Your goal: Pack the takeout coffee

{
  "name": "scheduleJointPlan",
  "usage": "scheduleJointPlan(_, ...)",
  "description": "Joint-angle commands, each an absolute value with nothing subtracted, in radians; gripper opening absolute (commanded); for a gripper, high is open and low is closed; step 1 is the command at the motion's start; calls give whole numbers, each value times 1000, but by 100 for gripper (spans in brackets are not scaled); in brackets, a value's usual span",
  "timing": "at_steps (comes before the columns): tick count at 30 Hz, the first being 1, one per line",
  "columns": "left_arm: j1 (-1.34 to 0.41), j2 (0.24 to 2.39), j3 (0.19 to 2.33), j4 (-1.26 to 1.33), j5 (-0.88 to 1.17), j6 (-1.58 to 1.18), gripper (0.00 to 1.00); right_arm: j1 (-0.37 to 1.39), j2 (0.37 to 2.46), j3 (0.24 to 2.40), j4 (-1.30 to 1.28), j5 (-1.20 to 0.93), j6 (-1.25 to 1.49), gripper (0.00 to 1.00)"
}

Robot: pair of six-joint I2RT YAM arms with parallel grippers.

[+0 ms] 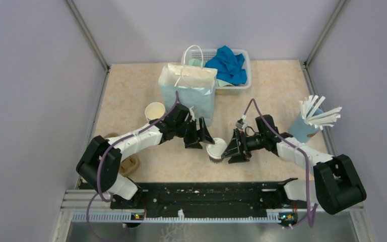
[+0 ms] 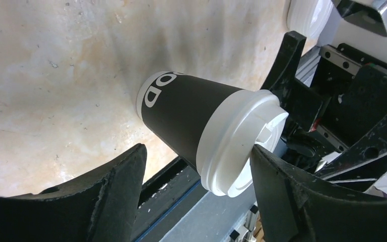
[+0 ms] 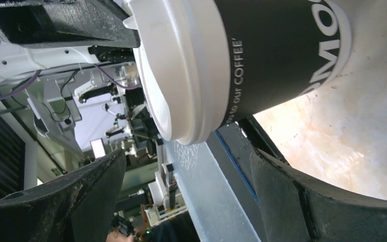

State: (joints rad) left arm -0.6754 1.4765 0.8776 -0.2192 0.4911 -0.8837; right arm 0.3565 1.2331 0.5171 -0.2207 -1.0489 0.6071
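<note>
Left arm [image 1: 136, 140], right arm [image 1: 300, 151]: white links, bulky black joints, purple cables; left tool [image 1: 200, 140], right tool [image 1: 235, 151] matte black

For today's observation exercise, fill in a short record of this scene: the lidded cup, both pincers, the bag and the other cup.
Lidded coffee cup: black wall, white lid, upright between the pincers
Left pincer: open, facing the cup
Right pincer: open, facing the cup
Paper bag: light blue, upright, top open
Unlidded cup: upright, left of bag

Matt black paper cup [image 2: 181, 113] under a smooth white plastic lid [image 2: 234, 146]; tabletop [image 2: 55, 75] smooth, mottled beige, faintly scuffed.
</note>
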Motion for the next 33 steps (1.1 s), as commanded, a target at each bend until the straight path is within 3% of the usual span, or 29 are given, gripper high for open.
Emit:
scheduleJointPlan(1,-664,1497,901,-150,533,-866,78,397,1242,493,-51,-1037,694,92)
scheduleJointPlan(12,-661,1459,797,-125,531,-889,68,401,1398,367,227,-913,837,85)
scheduleJointPlan(20,-661,1436,791,-156,521,-863,66,401,1257,466,-146,-830,638,84)
scheduleJointPlan(27,-661,1449,890,-218,520,-822,71,430,1296,550,-67,-924,729,89)
scheduleJointPlan(33,-664,1455,866,-234,506,-825,66,368,1394,451,31,-857,718,84)
